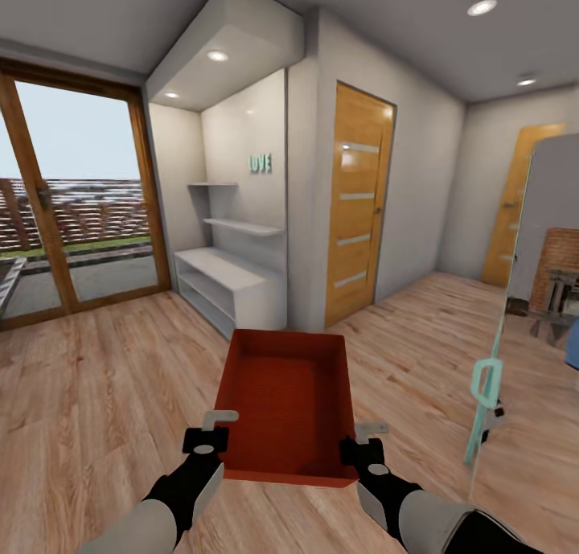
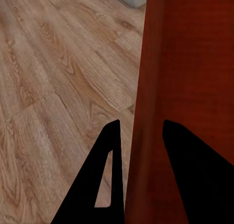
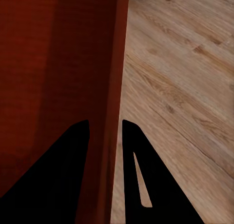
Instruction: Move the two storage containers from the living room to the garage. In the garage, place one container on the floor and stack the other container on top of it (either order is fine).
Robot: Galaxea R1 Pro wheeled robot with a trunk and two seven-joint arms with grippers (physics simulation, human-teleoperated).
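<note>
A robot looks down over its two arms at an open orange-red bin carried level in front of it, above a light wood plank floor.

At the left stand wood-framed glass doors, with a fence and grass outside. Next comes a white alcove with shelves and the word "LOVE" on its wall, then a closed wooden door. Far right is a second wooden door and the edge of a glass panel with a teal handle, which reflects some brick.

The left claw pinches the bin's left wall near the corner closest to the robot. The right claw pinches the right wall at the matching spot. Holding both sides at once likely keeps the wide bin flat and steady while the robot travels; one grip would probably let it tip.

The head view gives the room and the whole bin, which is empty, but the finger contact is small there. The left wrist view closes in: two dark fingers straddle the red wall, one outside over the floor and one inside, nearly closed with the wall between them. The right wrist view shows the same on the other side, fingers clamped across the thin wall edge.

This looks like the carrying stage, in the living room, with the garage not yet reached. One bin is in hand.
</note>
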